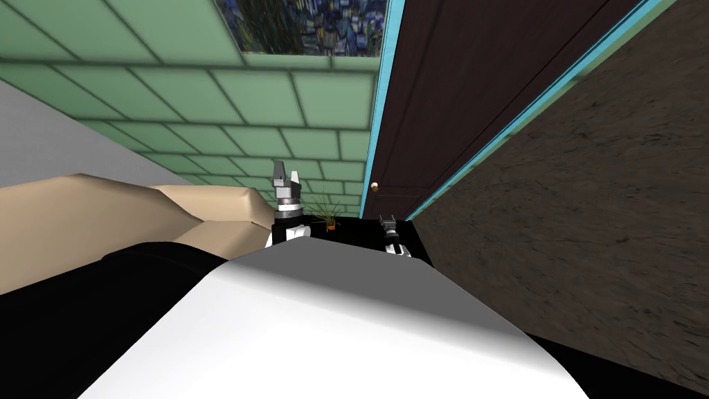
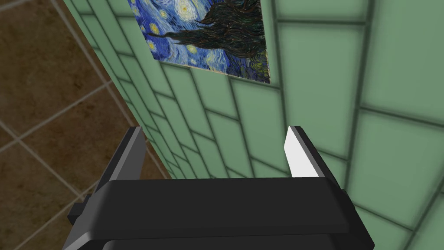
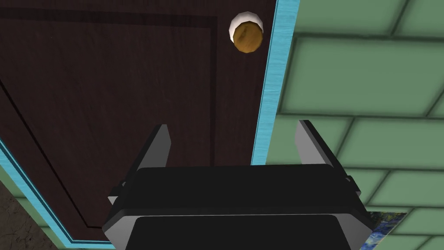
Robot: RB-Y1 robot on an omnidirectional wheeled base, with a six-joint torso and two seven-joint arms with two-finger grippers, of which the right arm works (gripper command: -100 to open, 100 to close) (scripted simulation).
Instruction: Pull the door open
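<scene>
Door (image 1: 450,104), dark, sits shut in its blue frame (image 1: 382,104) ahead. Left hand (image 2: 215,130) hangs open. Right hand (image 3: 233,130), open and empty, is short of the knob (image 3: 246,32) and off-line; closing now would probably miss it or clip the frame.

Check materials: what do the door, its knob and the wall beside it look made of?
Door: dark brown wood look, faint grain and a routed panel line, matte. Knob: mottled golden-brown face on a white base; brass or wood, can't tell. Wall: pale green tiles in brick bond, darker joints, dull finish.
</scene>
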